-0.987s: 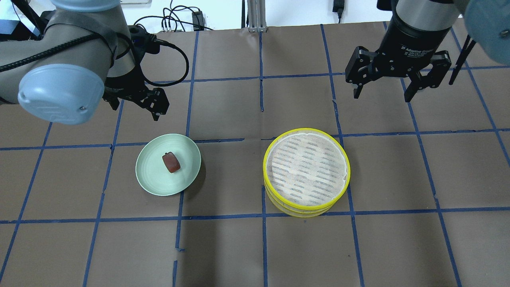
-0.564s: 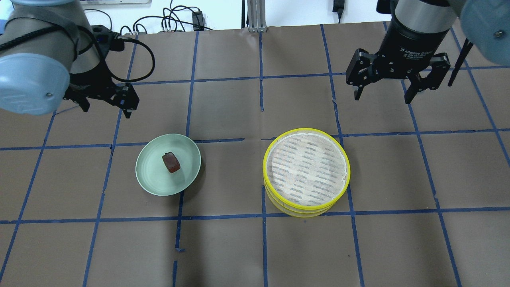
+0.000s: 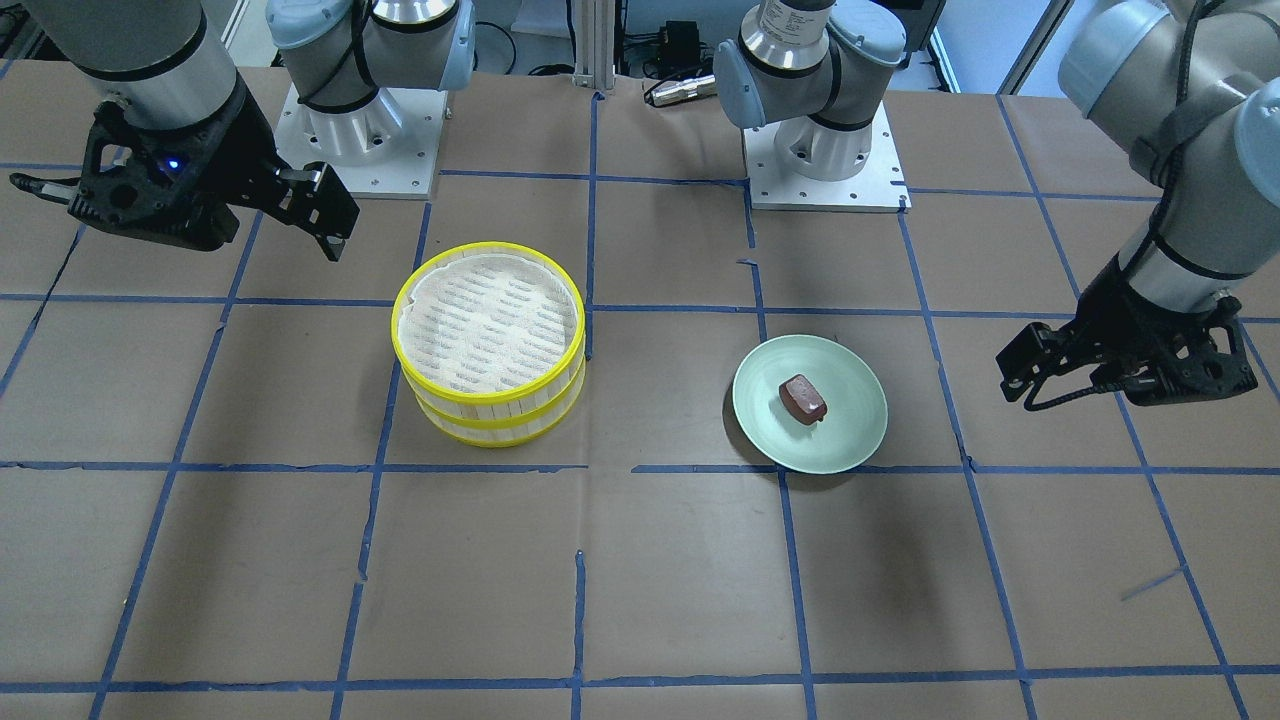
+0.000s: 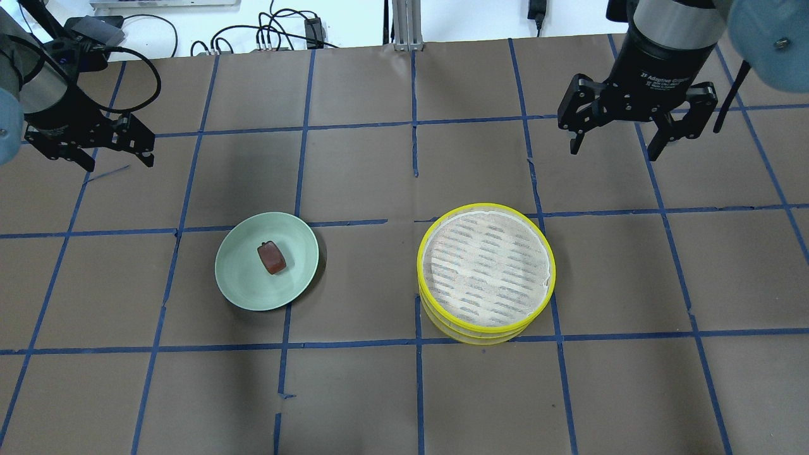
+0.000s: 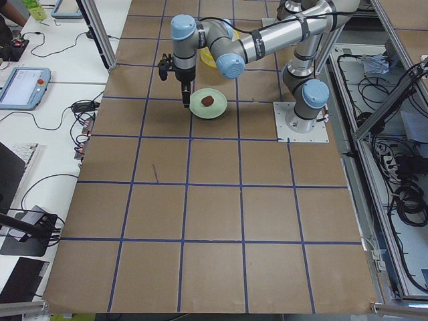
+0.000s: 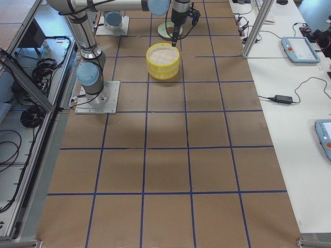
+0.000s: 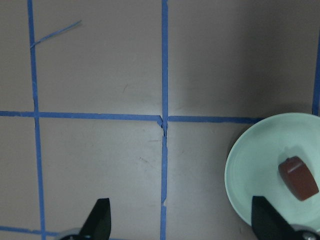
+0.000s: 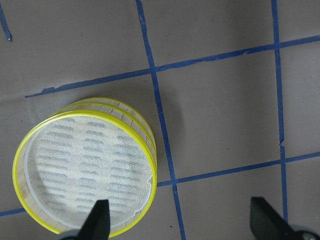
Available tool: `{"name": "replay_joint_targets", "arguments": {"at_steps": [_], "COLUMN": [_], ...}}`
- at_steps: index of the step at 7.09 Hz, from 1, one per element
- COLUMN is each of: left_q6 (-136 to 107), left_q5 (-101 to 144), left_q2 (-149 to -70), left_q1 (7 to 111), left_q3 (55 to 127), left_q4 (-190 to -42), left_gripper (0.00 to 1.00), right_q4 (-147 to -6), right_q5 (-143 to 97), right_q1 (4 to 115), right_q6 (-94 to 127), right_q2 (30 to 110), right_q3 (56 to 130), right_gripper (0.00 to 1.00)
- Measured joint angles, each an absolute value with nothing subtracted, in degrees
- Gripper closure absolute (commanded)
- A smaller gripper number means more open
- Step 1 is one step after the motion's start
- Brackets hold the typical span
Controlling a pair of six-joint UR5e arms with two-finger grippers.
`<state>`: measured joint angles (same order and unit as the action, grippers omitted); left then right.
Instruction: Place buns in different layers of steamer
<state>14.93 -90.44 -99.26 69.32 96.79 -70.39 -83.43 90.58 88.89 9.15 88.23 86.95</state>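
Note:
The reddish-brown bun (image 4: 272,258) lies on the pale green plate (image 4: 243,278); it also shows in the front view (image 3: 803,398) and the left wrist view (image 7: 298,178). The white bun is not in view. The two steamer layers (image 4: 485,265) stand stacked, and the top floor is bare (image 3: 488,320) (image 8: 85,170). My left gripper (image 4: 120,163) (image 7: 182,222) is open and empty, raised, to the left of and beyond the plate. My right gripper (image 4: 614,151) (image 8: 182,222) is open and empty, raised, beyond the steamer and to its right.
The table is brown paper with a blue tape grid. Cables (image 4: 272,31) and a metal post (image 4: 404,25) are at the far edge. The arm bases (image 3: 350,140) (image 3: 825,150) stand at the robot's side.
My left gripper has swung left, away from above the plate, and stays open. My right gripper has stayed about where it was. The bun, plate and steamer have not moved.

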Motion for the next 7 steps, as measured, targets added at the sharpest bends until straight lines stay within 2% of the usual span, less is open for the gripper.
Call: {"name": "replay_joint_targets", "arguments": {"at_steps": [4,7], "left_q6": [5.42,-3.87], "left_q5": [-83.89,-84.47], "left_q2": [-103.51,-103.01], "left_q1": [69.85,76.66], "left_q3": [97.02,100.65], "left_q4": [-63.56,-63.60], "left_gripper": [0.00,0.00], "right_q4": [-86.00,-86.42], "right_q5": [90.39,90.24], "right_q1": [88.72,89.07], "right_q6": [8.71,8.84], "right_q2": [87.51,87.27], "right_q3": [86.54,86.69], "right_gripper": [0.00,0.00]}}
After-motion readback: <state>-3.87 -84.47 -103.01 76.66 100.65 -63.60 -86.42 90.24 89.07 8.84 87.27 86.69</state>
